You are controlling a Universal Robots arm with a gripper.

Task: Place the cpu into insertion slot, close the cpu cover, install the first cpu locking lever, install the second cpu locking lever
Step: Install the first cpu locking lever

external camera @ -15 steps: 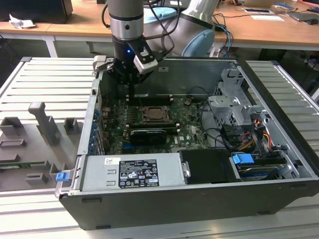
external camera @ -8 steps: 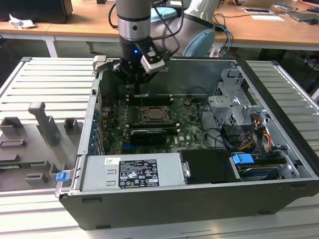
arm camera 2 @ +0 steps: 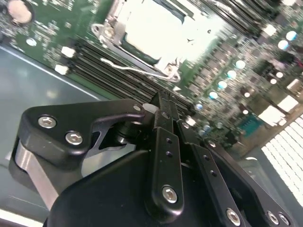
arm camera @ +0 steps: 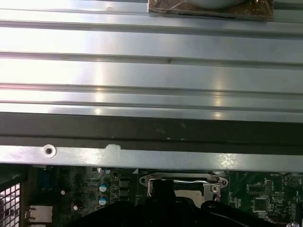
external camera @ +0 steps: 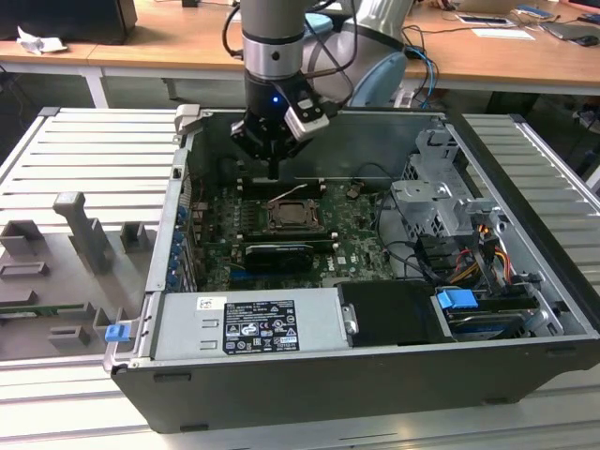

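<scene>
- Black jaws of the gripper [external camera: 273, 167] hang inside the open computer case [external camera: 525, 309], above the far edge of the green motherboard [external camera: 361, 230], just beyond the socket; in the second wrist view the fingertips [arm camera 2: 163, 101] are drawn together with nothing between them
- Much of the second wrist view is blocked by the gripper body, and the first wrist view cuts off the lower part of the socket behind it
- One cpu [arm camera 2: 151, 26] lies in the insertion slot [external camera: 293, 217], its pale face washed out to near white in the second wrist view
- One cpu cover [arm camera 2: 110, 30], a silver frame, lies around it; whether it is fully down I cannot tell
- One thin wire lever [arm camera 2: 137, 71] runs beside the socket; a second cannot be made out
- Ribbed metal bench [external camera: 84, 159] carries the case
</scene>
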